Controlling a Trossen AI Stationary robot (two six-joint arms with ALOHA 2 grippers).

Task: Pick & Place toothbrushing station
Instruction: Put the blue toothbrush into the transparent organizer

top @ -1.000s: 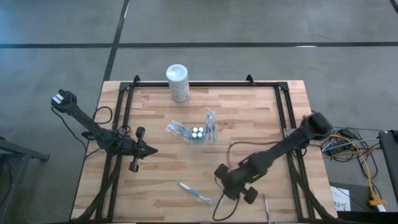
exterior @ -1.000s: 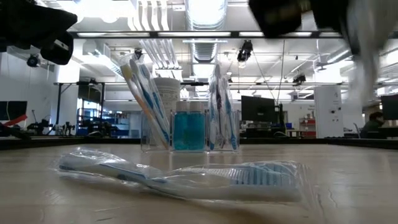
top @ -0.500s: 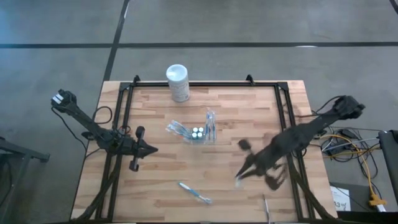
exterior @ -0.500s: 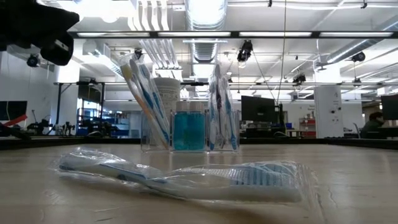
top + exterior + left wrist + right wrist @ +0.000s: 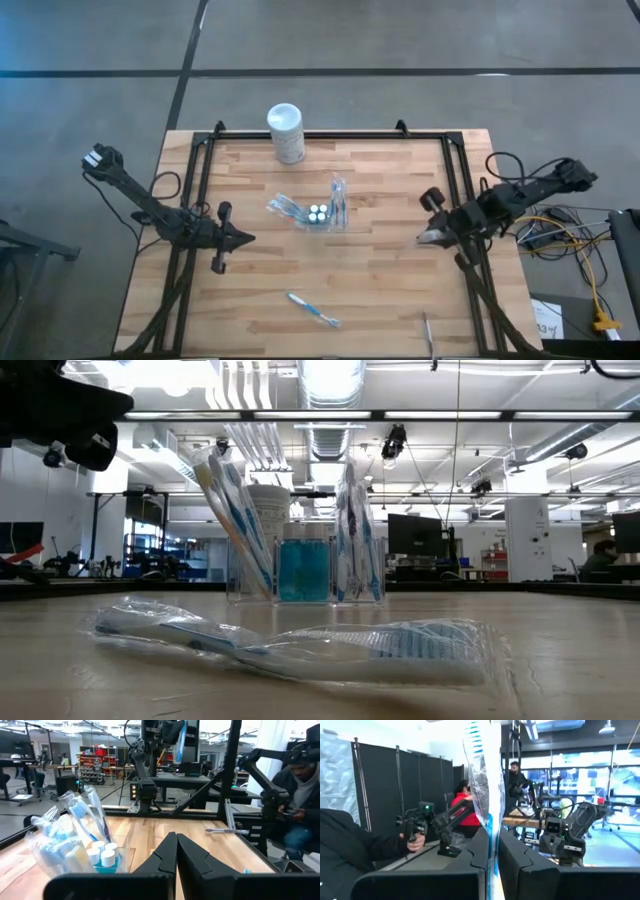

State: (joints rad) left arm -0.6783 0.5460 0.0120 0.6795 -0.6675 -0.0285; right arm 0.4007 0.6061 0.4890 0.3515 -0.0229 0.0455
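The toothbrushing station (image 5: 315, 213) is a clear plastic holder standing mid-table, with wrapped toothbrushes and small blue bottles in it; it also shows in the low view (image 5: 300, 555) and the left wrist view (image 5: 82, 847). My right gripper (image 5: 424, 238) is near the table's right edge, shut on a wrapped toothbrush (image 5: 482, 775). My left gripper (image 5: 243, 240) is shut and empty, left of the station, pointing at it (image 5: 176, 851). My right gripper pinches the wrapped toothbrush between its two fingers, on its clear wrapper with the blue handle inside (image 5: 491, 837). The rest of the wrapped brush (image 5: 479, 765) sticks out beyond the fingertips, lifted clear of the table.
A white canister (image 5: 286, 132) stands at the table's far edge. Another wrapped toothbrush (image 5: 313, 310) lies flat near the near edge, close in the low view (image 5: 300, 645). A thin item (image 5: 428, 332) lies at the near right. People sit beyond the table (image 5: 300, 795).
My right gripper has swung from the near edge, beside the lying toothbrush, toward the table's right edge and farther from the near edge. It has left the low view. The station and the lying toothbrush have stayed in place.
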